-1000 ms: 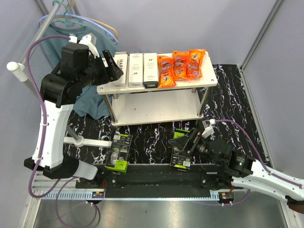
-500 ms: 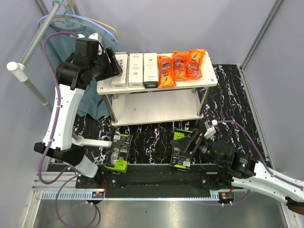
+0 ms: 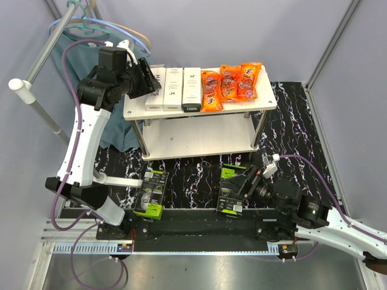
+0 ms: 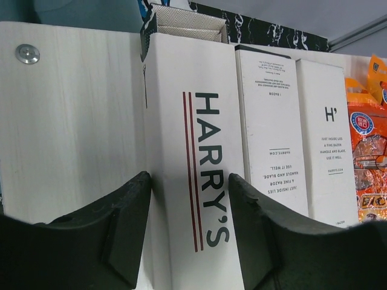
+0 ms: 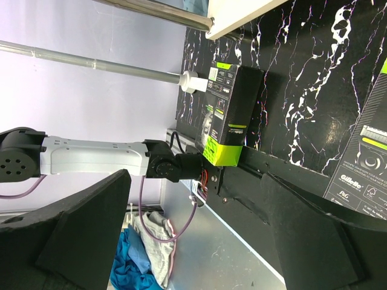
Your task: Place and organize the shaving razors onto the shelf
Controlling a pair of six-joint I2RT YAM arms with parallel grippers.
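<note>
I'm running this from afar, and it reads as a robotics lab cell dressed up like a shop corner. Plain grey partition walls [image 3: 242, 30] box in a black marbled tabletop [image 3: 296, 121]. The left arm [image 3: 81, 145] and right arm [image 3: 338, 229] are bolted beside a slotted metal rail [image 3: 181, 248]. A garment rail [image 3: 43, 51] with a teal shirt [image 3: 118, 133] stands to the left of a small display shelf [image 3: 260, 104] of packaged goods

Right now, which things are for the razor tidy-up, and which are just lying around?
For the job:
- white razor boxes
- black razor boxes
- orange razor packets
- shelf

Just lying about:
- teal shirt
</note>
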